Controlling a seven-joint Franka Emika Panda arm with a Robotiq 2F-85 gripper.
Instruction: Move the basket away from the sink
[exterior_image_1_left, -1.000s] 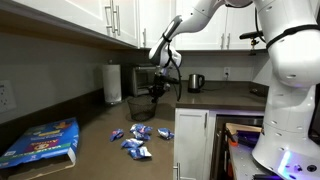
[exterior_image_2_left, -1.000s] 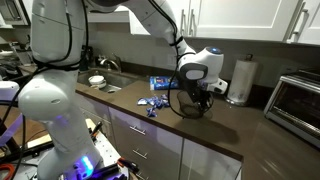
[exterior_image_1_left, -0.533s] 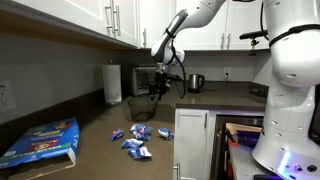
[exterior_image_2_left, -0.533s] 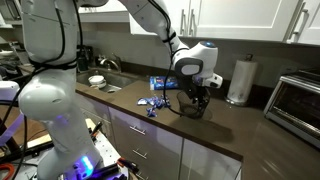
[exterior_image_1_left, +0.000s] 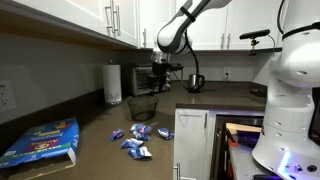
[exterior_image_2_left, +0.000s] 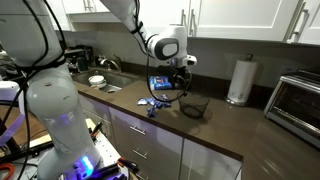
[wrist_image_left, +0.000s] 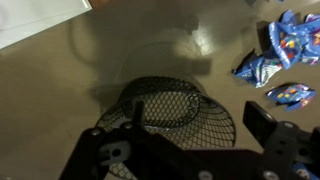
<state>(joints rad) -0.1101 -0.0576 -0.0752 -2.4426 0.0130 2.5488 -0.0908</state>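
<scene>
- Gripper (exterior_image_2_left: 183, 77): fingers spread, nothing between them. It hangs above the basket (exterior_image_2_left: 194, 105) and clear of its rim in both exterior views. The wrist view looks straight down into the mesh with a finger on either side of the picture, neither one touching the wire.
- Basket: upright on the counter (exterior_image_2_left: 225, 135), resting on its own base and empty. It stands between the front edge and the back edge, toward the end where the paper towel roll (exterior_image_2_left: 238, 80) and the toaster oven (exterior_image_2_left: 298, 100) sit along the back edge.
- Relation to the sink (exterior_image_2_left: 105, 85): the sink lies at the opposite end of the same run of counter. The snack packets (exterior_image_2_left: 152, 103) near the front edge and the blue box (exterior_image_2_left: 160, 82) further back lie between sink and basket. Basket and sink are well apart.
- Progress, as a judgement: the move itself looks complete. The basket is set down away from the sink, stable and not held.
- Outstanding, as a judgement: at most, drawing the arm up and off so that the fingers do not catch the rim. No further placement appears needed unless a spot still nearer the toaster oven is wanted.
- Not affected: the kettle (exterior_image_1_left: 196, 82) stands apart on the adjoining counter.
</scene>
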